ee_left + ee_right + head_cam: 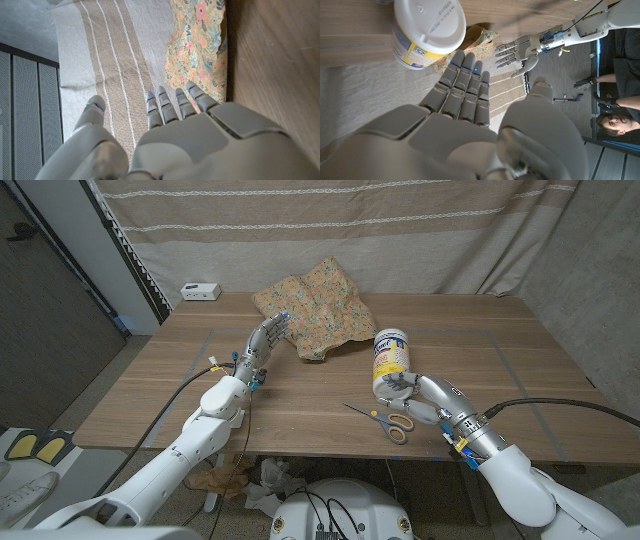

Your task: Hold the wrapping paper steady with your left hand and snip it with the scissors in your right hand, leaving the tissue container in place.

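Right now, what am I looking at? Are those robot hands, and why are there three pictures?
Yes, those are a robot's two hands. The wide picture comes from a camera on the robot's head, looking down at a wooden table. The other two pictures come from small cameras on each wrist, looking along the palm of that hand, so things look turned around.

The left hand is raised next to the flowery wrapping paper, fingers spread, holding nothing. The right hand is open too, right beside the tissue container, a white tub with a yellow label. I cannot tell if it touches it. The scissors, with orange handles, lie on the table beside that hand; nobody holds them. A small white box sits at the far corner.
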Controlling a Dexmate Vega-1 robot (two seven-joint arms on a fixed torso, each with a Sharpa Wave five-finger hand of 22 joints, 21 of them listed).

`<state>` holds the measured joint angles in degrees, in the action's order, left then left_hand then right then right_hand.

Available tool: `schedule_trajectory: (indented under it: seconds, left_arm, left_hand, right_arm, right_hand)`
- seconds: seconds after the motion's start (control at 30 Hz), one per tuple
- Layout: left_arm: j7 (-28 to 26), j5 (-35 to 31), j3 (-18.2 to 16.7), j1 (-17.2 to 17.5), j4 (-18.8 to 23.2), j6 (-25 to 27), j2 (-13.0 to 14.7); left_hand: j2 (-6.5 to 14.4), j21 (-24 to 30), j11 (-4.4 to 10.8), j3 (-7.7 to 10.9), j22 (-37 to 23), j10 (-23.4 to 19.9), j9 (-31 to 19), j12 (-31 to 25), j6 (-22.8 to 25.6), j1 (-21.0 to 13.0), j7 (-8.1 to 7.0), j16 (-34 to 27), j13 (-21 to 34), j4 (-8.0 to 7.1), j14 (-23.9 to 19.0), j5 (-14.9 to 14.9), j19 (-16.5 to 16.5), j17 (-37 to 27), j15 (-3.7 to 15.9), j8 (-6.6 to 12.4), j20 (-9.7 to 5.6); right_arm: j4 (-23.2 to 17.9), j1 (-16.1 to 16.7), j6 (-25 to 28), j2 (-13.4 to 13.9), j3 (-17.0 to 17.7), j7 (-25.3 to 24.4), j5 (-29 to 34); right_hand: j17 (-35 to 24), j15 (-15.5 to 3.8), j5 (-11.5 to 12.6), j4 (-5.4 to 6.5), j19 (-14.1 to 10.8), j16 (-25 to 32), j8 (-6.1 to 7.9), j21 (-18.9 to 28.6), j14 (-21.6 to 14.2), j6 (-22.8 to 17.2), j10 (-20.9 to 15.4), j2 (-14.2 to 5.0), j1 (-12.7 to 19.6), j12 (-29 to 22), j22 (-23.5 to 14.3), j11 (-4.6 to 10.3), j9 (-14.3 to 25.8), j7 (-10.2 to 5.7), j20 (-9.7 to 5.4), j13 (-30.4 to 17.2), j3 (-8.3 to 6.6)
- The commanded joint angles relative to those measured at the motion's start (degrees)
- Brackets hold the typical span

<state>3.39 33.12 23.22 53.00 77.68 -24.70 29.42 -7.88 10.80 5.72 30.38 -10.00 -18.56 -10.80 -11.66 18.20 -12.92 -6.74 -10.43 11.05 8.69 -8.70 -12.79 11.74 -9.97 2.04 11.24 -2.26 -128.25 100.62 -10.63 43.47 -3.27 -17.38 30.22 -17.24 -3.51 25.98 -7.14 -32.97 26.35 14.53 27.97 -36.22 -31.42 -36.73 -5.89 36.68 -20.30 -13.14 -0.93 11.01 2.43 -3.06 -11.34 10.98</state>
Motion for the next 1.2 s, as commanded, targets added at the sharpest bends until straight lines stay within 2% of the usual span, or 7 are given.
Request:
schedule_trajectory:
  seconds: [0.03,0.33,0.7,0.83,1.03,1.1,1.2]
  left_arm:
    - [-1.17,0.06,-0.43,1.48,2.73,1.45,1.19]
    - [-1.24,-0.2,-0.47,1.73,3.3,1.13,1.36]
    - [-1.64,-0.5,-0.38,2.13,3.26,0.8,1.16]
    - [-1.67,-0.4,-0.5,2.36,3.56,0.89,1.35]
    - [-1.6,-0.12,-0.68,2.59,3.87,1.18,1.65]
    - [-1.59,-0.07,-0.74,2.63,3.88,1.14,1.69]
    - [-1.4,0.05,-0.79,2.66,3.64,0.95,1.66]
  left_hand:
    - [-0.38,0.31,0.11,-0.05,-0.27,0.05,-0.21,-0.02,0.22,0.02,0.0,0.01,0.12,-0.07,0.25,-0.05,-0.23,-0.22,4.66,0.21,-2.94]
    - [-0.36,0.31,0.15,-0.08,-0.27,0.07,-0.2,-0.03,0.16,0.0,0.09,-0.01,0.12,-0.06,0.29,-0.06,-0.28,-0.22,4.66,0.18,-2.98]
    - [-0.32,0.33,0.12,-0.1,-0.27,0.08,-0.2,-0.06,0.27,-0.07,0.08,-0.04,0.12,-0.04,0.35,-0.06,-0.32,-0.21,4.65,0.23,-2.93]
    - [-0.31,0.34,0.19,-0.11,-0.27,0.13,-0.2,-0.05,0.26,-0.07,0.07,-0.05,0.12,-0.04,0.35,-0.05,-0.33,-0.21,4.65,0.23,-2.91]
    - [-0.3,0.36,0.2,-0.13,-0.27,0.15,-0.2,-0.05,0.15,-0.1,0.12,-0.06,0.12,-0.04,0.41,-0.05,-0.34,-0.21,4.67,0.18,-2.94]
    - [-0.3,0.35,0.02,-0.15,-0.27,0.12,-0.2,-0.07,0.13,-0.1,0.09,-0.07,0.12,-0.04,0.42,-0.05,-0.37,-0.21,4.67,0.18,-2.96]
    - [-0.3,0.36,0.01,-0.17,-0.27,0.12,-0.2,-0.08,0.16,-0.1,0.11,-0.07,0.12,-0.04,0.43,-0.05,-0.38,-0.21,4.69,0.19,-2.94]
  right_arm:
    - [-1.21,0.46,4.48,0.47,-2.12,-0.79,4.85]
    - [-1.73,0.83,7.48,0.99,-3.72,-3.42,8.34]
    - [-1.64,-0.37,10.76,1.29,-6.65,-6.01,10.56]
    - [-1.56,-0.9,11.76,1.38,-7.52,-6.65,10.37]
    - [-1.84,-1.82,14.38,1.63,-9.36,-7.29,11.82]
    - [-2.19,-2.16,15.83,1.66,-10.09,-7.04,12.46]
    - [-2.31,-2.82,17.3,1.79,-11.15,-6.77,12.72]
  right_hand:
    - [0.09,-5.37,-0.18,-0.01,0.55,-1.05,-0.72,-0.02,2.45,1.49,1.41,0.16,0.56,0.61,0.05,0.24,0.24,-0.49,-1.9,-0.28,-0.14]
    - [0.31,-5.5,-0.2,-0.18,0.14,-1.0,-1.99,0.25,2.03,4.21,1.31,0.19,1.2,0.68,0.23,0.15,0.36,0.5,-1.76,-0.4,-0.43]
    - [0.46,-6.01,-0.25,-0.3,0.73,-0.76,-0.87,0.21,1.31,1.21,-0.93,-0.26,2.19,-0.08,0.42,0.6,0.65,-0.45,-1.48,-0.52,-1.05]
    - [0.64,-4.31,-0.37,-0.38,2.1,-1.21,-0.38,-0.22,2.23,-0.32,-2.42,-0.26,2.81,-0.6,0.63,2.16,0.85,-1.58,0.83,-0.61,-1.36]
    - [0.78,-4.0,-0.42,-0.41,3.25,-1.73,-0.24,-0.62,3.25,-0.96,-2.52,-0.25,3.2,-0.6,0.77,2.34,0.93,-1.64,2.29,-0.63,-1.55]
    - [0.95,-2.3,-0.48,-0.36,4.7,-2.57,-0.2,-1.17,4.96,-1.38,-2.59,-0.26,3.41,-0.6,0.9,2.39,0.97,-1.71,4.43,-0.64,-1.68]
    - [1.07,-1.57,-0.5,-0.39,4.77,-2.9,-0.18,-1.2,5.52,-1.61,-2.39,-0.29,3.64,-0.51,0.97,2.37,1.0,-1.89,5.09,-0.64,-1.8]
